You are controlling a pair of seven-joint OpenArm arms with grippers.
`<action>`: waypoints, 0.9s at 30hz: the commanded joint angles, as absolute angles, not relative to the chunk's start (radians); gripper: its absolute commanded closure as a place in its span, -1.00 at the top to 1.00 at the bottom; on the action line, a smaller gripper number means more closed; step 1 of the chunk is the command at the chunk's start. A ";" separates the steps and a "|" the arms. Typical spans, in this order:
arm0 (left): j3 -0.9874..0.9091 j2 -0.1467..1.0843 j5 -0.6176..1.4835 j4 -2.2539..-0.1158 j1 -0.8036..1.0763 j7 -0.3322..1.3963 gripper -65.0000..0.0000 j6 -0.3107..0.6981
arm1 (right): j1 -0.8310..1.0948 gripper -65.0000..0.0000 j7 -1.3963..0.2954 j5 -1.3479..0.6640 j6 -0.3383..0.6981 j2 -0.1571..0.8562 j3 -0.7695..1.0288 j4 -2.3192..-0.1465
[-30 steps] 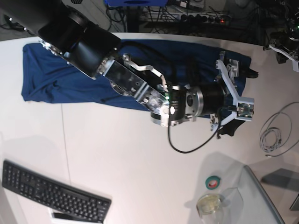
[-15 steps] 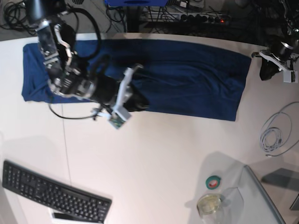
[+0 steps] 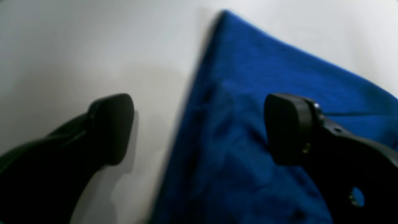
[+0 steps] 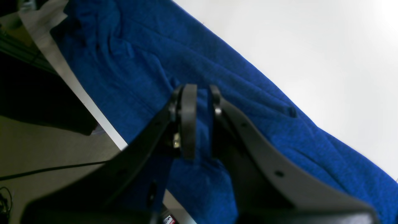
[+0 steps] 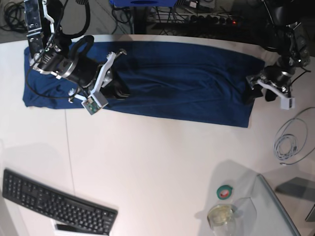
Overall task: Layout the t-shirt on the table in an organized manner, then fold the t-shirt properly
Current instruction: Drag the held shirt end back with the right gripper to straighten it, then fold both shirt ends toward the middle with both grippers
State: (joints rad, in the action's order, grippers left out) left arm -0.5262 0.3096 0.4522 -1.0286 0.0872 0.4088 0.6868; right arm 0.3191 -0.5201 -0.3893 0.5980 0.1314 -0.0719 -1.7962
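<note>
- The t-shirt (image 5: 162,83) is spread as a long dark blue band across the far part of the white counter (image 5: 157,167), with one short edge near the left side and the other near the right side of the base view
- Soft folds and wrinkles are seen along the cloth, most of them towards its middle and left part
- The right end effector (image 5: 114,83) is seen over the left part of the t-shirt in the base view; in the right wrist view (image 4: 199,121) its fingers are drawn nearly together and nothing is clamped between them
- The left end effector (image 5: 253,88) is placed at the right short edge of the t-shirt; in the left wrist view (image 3: 199,130) its fingers are held wide apart, one over bare counter (image 3: 77,56) and the other over the cloth (image 3: 248,140), with the edge of the t-shirt lying between them
- Nothing is gripped by the left end effector
- A black keyboard (image 5: 56,202) is set at the near left corner of the counter, well apart from the t-shirt
- A roll of green tape (image 5: 226,192) and a small clear dish (image 5: 220,215) are seen near the front right, beside a coiled pale cable (image 5: 289,142)
</note>
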 commanded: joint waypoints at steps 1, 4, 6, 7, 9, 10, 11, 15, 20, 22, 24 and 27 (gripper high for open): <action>-0.519 0.331 0.467 -1.023 0.074 0.387 0.93 0.698 | 0.314 -0.81 -0.496 -0.409 0.605 0.134 -0.070 -1.817; -0.513 0.329 0.467 -0.980 0.068 0.387 0.89 0.698 | 0.314 -0.81 -0.496 -0.409 0.605 0.133 -0.070 -1.817; -0.516 0.329 0.467 -0.957 0.074 0.386 0.83 0.698 | 0.314 -0.81 -0.496 -0.409 0.605 0.133 -0.070 -1.817; -0.512 0.329 0.467 -0.944 0.077 0.386 0.80 0.698 | 0.314 -0.81 -0.496 -0.409 0.605 0.133 -0.070 -1.817; -0.507 0.329 0.466 -0.911 0.077 0.386 0.77 0.698 | 0.314 -0.81 -0.496 -0.409 0.605 0.133 -0.070 -1.817; -0.507 0.329 0.466 -0.891 0.074 0.386 0.76 0.698 | 0.312 -0.81 -0.496 -0.409 0.605 0.133 -0.070 -1.817; -0.507 0.329 0.466 -0.877 0.073 0.386 0.71 0.698 | 0.311 -0.81 -0.496 -0.410 0.605 0.131 -0.070 -1.817; -0.506 0.329 0.466 -0.868 0.077 0.389 0.04 0.698 | 0.309 -0.81 -0.496 -0.410 0.605 0.128 -0.068 -1.817; -0.506 0.329 0.466 -0.865 0.077 0.390 -1.00 0.698 | 0.309 -0.81 -0.496 -0.410 0.602 0.133 -0.065 -1.817; -0.506 0.329 0.466 -0.865 0.073 0.387 -1.00 0.698 | 0.312 -0.81 -0.496 -0.414 0.602 0.128 -0.022 -1.817; -0.506 0.329 0.466 -0.865 0.067 0.387 -1.00 0.698 | 0.317 -0.81 -0.496 -0.414 0.602 0.125 0.019 -1.817; -0.518 0.334 0.466 -0.871 0.061 0.386 -1.00 0.698 | 0.334 -0.81 -0.496 -0.415 0.604 0.124 0.068 -1.819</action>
State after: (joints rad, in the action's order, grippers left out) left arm -0.5156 0.3187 0.4816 -0.8612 0.0658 0.3676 0.7067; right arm 0.3374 -0.5179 -0.3954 0.5983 0.1234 0.0677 -1.7981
